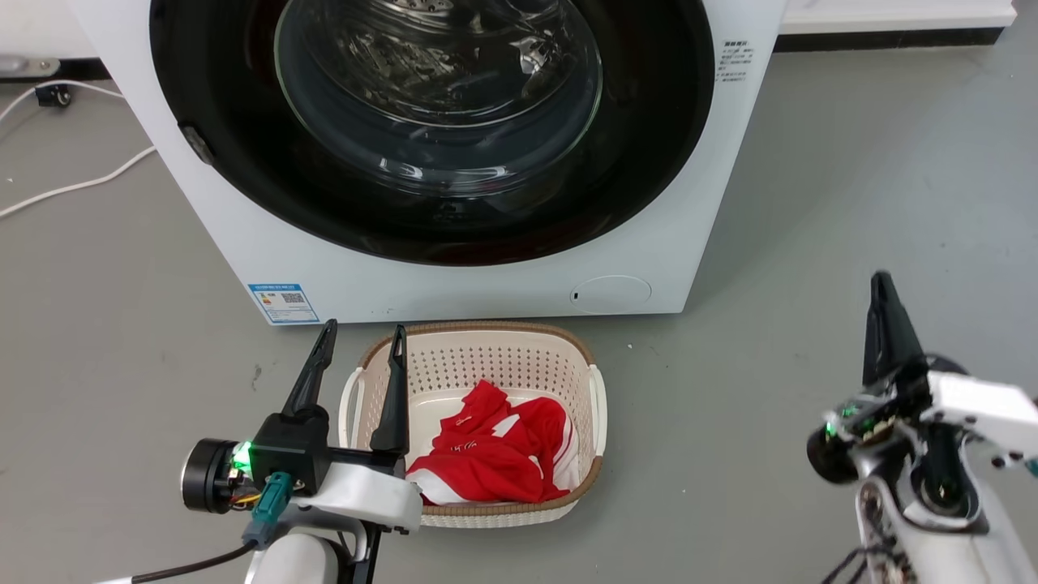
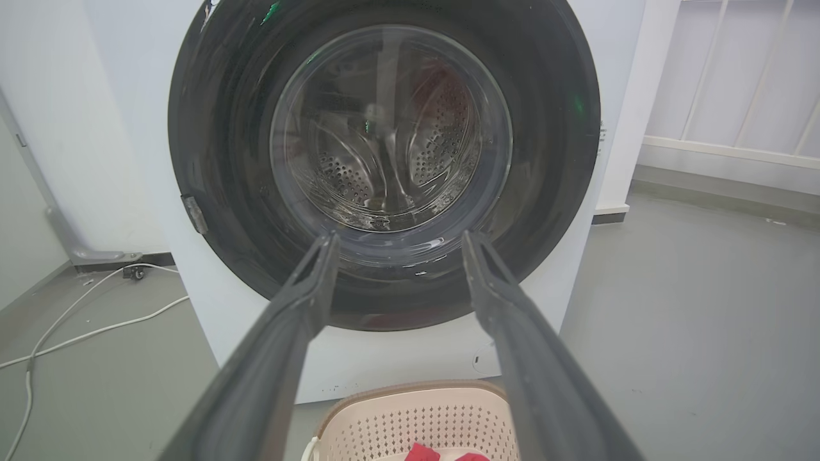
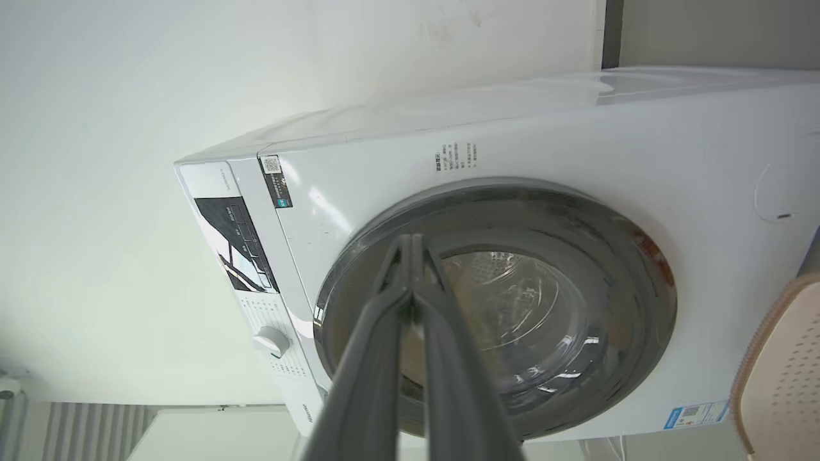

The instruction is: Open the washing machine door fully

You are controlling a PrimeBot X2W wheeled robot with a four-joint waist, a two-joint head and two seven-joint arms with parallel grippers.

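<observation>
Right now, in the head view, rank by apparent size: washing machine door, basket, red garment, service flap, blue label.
1. washing machine door, though cropped at top
2. basket
3. red garment
4. service flap and blue label look alike; unranked

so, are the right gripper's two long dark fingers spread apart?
No, the right gripper is shut, fingers meeting at their tips with nothing between, aimed at the round glossy black washing machine door.

Glossy black round washing machine door (image 1: 434, 97), bulging clear glass centre, fully shut.
</observation>
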